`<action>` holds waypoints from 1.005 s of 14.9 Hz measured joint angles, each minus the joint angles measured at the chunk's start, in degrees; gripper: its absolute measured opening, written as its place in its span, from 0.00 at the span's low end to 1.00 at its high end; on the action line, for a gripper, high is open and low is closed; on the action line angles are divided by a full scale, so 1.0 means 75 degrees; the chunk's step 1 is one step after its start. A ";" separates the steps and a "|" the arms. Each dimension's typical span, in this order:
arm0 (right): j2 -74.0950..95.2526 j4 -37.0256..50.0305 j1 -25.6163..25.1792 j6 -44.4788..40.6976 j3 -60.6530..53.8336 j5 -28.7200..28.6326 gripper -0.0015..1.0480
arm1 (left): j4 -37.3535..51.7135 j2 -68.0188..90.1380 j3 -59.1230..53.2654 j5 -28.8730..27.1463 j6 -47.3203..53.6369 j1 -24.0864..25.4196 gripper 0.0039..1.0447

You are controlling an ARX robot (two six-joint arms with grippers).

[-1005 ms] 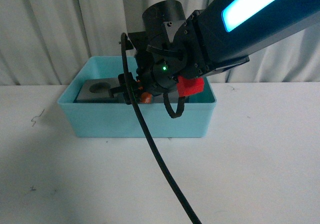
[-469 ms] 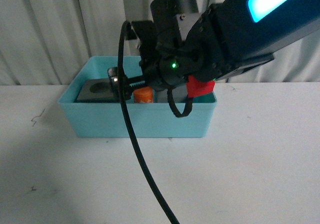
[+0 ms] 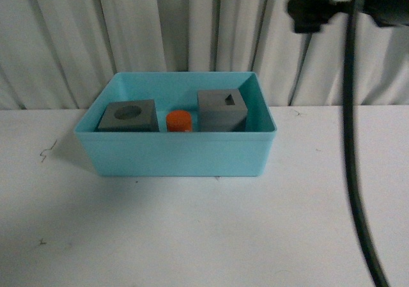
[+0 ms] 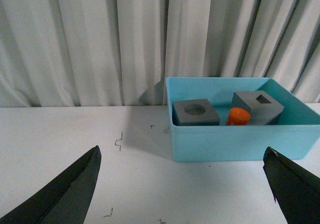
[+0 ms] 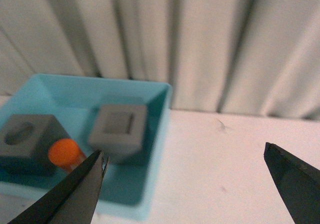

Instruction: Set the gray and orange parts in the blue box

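Turquoise plastic: in the front view the blue box (image 3: 176, 153) holds both gray cubes (image 3: 128, 116) (image 3: 221, 110) and the orange cylinder (image 3: 179, 121), so the task looks complete. Left wrist view: left jaws (image 4: 182, 184) apart, empty, box beyond. Right wrist view: right jaws (image 5: 192, 184) apart, parts below.

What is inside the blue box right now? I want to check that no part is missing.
The blue box holds a gray cube with a round recess, an orange cylinder and a gray cube with a square recess. Its front wall hides their bases and the floor.
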 joint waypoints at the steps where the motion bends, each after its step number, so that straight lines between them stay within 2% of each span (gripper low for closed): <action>1: -0.0874 -0.0125 -0.0393 0.0178 -0.0950 0.0163 0.94 | 0.0000 0.0000 0.0000 0.0000 0.0000 0.0000 0.94; 3: -0.3019 -0.0857 -0.1058 0.0472 -0.2710 0.0557 0.94 | 0.0000 0.0000 0.0000 0.0000 0.0000 0.0000 0.94; 4: -0.4269 -0.1524 -0.1204 0.0810 -0.3576 0.1055 0.94 | 0.0000 0.0000 0.0000 0.0000 0.0000 0.0000 0.94; 5: -0.5374 -0.2410 -0.0988 0.1300 -0.4299 0.1492 0.94 | 0.0000 0.0000 0.0000 0.0003 0.0000 0.0000 0.94; 7: -0.6551 -0.3509 0.0122 0.2495 -0.4948 0.2416 0.94 | 0.0000 0.0000 -0.0003 -0.0003 0.0000 0.0000 0.94; 8: -0.6522 -0.3337 0.0790 0.3066 -0.4960 0.2882 0.94 | 0.0000 0.0000 0.0000 0.0000 0.0000 0.0000 0.94; 9: -0.6117 -0.2562 0.1440 0.3206 -0.4951 0.3346 0.92 | 0.0003 0.0000 0.0000 0.0000 0.0000 0.0000 0.94; 10: -0.5957 -0.0568 0.1408 0.2532 -0.5607 0.3261 0.82 | 0.0003 0.0000 0.0000 0.0032 0.0003 -0.0003 0.94; 11: -0.6341 0.0618 0.1032 0.1684 -0.6382 0.3136 0.71 | -0.0009 0.0000 0.0000 -0.0035 0.0000 0.0000 0.94; 12: -0.6770 0.1291 0.0664 0.0959 -0.6744 0.2938 0.61 | 0.0003 0.0000 0.0000 -0.0029 0.0000 0.0006 0.94; 15: -0.7915 0.0819 -0.0111 0.0070 -0.6875 0.2095 0.28 | 0.0003 0.0000 0.0000 0.0003 0.0000 0.0006 0.94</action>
